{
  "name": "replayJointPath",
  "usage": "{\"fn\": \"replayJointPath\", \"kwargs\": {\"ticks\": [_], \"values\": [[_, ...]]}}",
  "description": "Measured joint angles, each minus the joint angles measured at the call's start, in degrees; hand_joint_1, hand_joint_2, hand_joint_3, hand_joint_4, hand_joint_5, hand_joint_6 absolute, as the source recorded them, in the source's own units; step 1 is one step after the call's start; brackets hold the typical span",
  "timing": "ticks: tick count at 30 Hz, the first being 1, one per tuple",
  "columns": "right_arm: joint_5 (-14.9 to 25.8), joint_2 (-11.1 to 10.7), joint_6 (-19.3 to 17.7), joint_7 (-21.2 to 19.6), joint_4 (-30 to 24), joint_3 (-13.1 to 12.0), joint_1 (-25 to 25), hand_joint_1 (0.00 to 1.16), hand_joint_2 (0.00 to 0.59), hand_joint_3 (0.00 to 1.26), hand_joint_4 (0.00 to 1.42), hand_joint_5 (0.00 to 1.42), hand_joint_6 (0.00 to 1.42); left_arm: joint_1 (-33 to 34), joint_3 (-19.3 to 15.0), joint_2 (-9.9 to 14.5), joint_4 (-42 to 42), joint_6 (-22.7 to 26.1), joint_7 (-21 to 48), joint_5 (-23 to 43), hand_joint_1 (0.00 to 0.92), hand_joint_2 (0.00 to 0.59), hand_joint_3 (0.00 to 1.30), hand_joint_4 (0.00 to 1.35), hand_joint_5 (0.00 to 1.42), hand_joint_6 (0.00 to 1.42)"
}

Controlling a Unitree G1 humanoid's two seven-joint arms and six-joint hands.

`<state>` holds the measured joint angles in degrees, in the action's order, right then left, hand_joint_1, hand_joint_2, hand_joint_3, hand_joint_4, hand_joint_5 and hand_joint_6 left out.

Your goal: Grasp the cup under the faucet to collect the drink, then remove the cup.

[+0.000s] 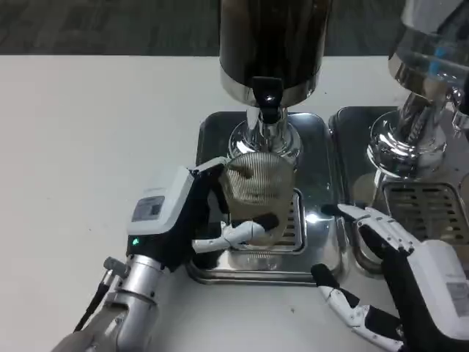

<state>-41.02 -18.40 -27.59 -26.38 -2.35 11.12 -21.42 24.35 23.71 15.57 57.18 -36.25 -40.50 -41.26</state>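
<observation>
A clear ribbed cup stands on the drip grate of the steel tray, directly below the black faucet of the dark drink dispenser. My left hand grips the cup from the left, its fingers wrapped across the cup's lower front. My right hand hovers at the tray's right edge with its fingers apart, holding nothing and apart from the cup.
A second dispenser with its own steel tray and grate stands at the right, close behind my right hand. White table stretches to the left.
</observation>
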Motion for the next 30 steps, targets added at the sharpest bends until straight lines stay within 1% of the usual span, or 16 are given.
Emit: {"fn": "replayJointPath", "kwargs": {"ticks": [8,10,15,17,19,23,30], "values": [[0.08,0.15,0.07,0.70,-0.32,-0.01,-0.25,0.48,0.347,0.29,0.26,0.22,0.34,1.52,0.03,-1.08,1.55,0.47,1.32,0.61,0.222,0.150,0.59,0.75,1.03,1.28],[0.10,0.17,0.10,0.95,-0.34,-0.02,-0.25,0.48,0.347,0.29,0.26,0.22,0.34,2.15,0.03,-1.19,1.97,0.66,1.96,0.75,0.191,0.138,0.56,0.72,1.00,1.22],[0.35,0.18,0.11,1.48,-0.40,-0.11,-0.27,0.48,0.347,0.29,0.27,0.22,0.34,2.80,0.01,-1.80,2.77,1.02,4.62,2.57,0.124,0.118,0.48,0.62,0.90,1.15],[0.44,0.20,0.13,1.60,-0.42,-0.15,-0.27,0.48,0.347,0.29,0.27,0.22,0.34,2.94,0.04,-1.88,3.02,1.09,6.04,2.77,0.110,0.112,0.45,0.58,0.88,1.11],[0.50,0.23,0.19,1.68,-0.42,-0.16,-0.28,0.48,0.347,0.29,0.27,0.22,0.34,2.96,0.08,-1.84,3.03,1.12,6.45,2.78,0.093,0.103,0.43,0.55,0.85,1.09],[0.49,0.67,0.66,1.84,-0.46,-0.15,-0.28,0.48,0.351,0.29,0.27,0.22,0.34,2.95,0.11,-1.51,2.81,0.99,6.90,2.78,0.074,0.097,0.42,0.53,0.82,1.04],[0.64,1.17,0.89,1.88,-0.21,-0.13,0.25,0.49,0.354,0.30,0.27,0.22,0.34,2.21,0.22,-0.38,1.20,0.62,7.63,2.77,0.068,0.093,0.42,0.50,0.77,0.92]]}}
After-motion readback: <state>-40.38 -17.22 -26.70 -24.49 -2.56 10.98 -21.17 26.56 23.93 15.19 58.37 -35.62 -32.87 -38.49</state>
